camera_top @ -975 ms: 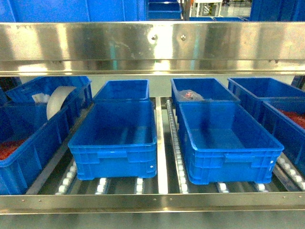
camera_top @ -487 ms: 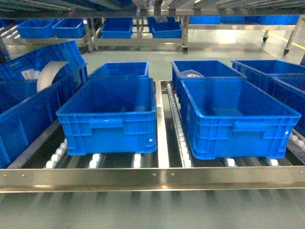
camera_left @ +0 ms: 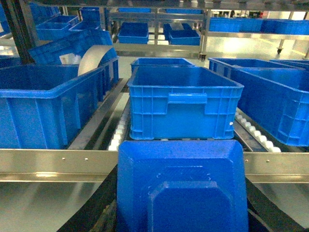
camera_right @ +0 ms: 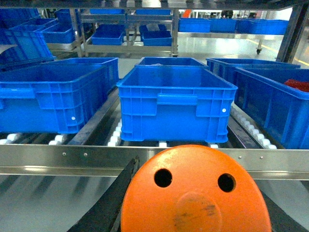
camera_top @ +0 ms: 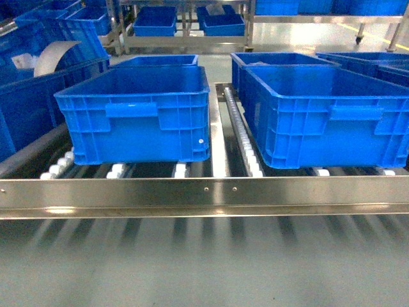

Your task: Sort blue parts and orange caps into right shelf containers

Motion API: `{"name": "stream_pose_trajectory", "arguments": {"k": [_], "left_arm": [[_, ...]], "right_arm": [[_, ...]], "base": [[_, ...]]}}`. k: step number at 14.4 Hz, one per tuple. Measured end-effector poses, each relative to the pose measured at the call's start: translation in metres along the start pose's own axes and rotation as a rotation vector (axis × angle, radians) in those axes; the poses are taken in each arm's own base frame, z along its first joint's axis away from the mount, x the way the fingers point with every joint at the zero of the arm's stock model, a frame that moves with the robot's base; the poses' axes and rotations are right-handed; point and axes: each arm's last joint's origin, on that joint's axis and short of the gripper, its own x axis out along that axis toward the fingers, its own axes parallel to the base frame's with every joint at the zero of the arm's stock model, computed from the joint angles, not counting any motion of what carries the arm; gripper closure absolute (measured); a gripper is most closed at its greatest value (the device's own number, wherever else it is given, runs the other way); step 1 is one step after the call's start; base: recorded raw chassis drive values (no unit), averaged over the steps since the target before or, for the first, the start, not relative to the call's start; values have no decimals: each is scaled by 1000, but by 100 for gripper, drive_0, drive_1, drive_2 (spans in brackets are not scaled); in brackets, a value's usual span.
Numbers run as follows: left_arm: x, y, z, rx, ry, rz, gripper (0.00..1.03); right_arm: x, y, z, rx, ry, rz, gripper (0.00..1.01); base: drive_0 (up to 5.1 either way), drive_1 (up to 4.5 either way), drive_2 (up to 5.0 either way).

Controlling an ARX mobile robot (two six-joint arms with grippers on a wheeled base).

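In the left wrist view a blue part (camera_left: 181, 188) fills the bottom of the picture, and my left gripper (camera_left: 181, 208) is shut on it, with black fingers (camera_left: 94, 212) showing at either side. My right gripper (camera_right: 193, 208) is shut on an orange cap (camera_right: 193, 193), whose round end with two holes faces the camera. Both hang just in front of the shelf's steel front rail (camera_top: 204, 195). Two large blue containers (camera_top: 134, 115) (camera_top: 326, 115) stand side by side on the rollers behind it. Neither gripper shows in the head view.
Further blue bins stand behind and beside the front two. A tilted bin at the left holds a white roll (camera_top: 54, 57). A bin at the far right holds red pieces (camera_right: 297, 84). White rollers (camera_top: 239, 128) run between the bins. More racks stand beyond.
The head view has dropped lower. The upper steel rail has left the picture, and the bins now appear closer and more side-on.
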Motion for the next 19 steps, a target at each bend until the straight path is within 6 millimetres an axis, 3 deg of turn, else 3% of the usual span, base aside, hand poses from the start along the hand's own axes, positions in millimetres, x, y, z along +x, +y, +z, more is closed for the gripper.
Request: {"name": "stream_pose_trajectory", "arguments": {"k": [14,19], "left_arm": [[0,0,0,0,0,1,60],[0,0,0,0,0,1,60]], "right_arm": [[0,0,0,0,0,0,57],[0,0,0,0,0,0,57]], "base": [[0,0,0],[-4,402,-410]]}}
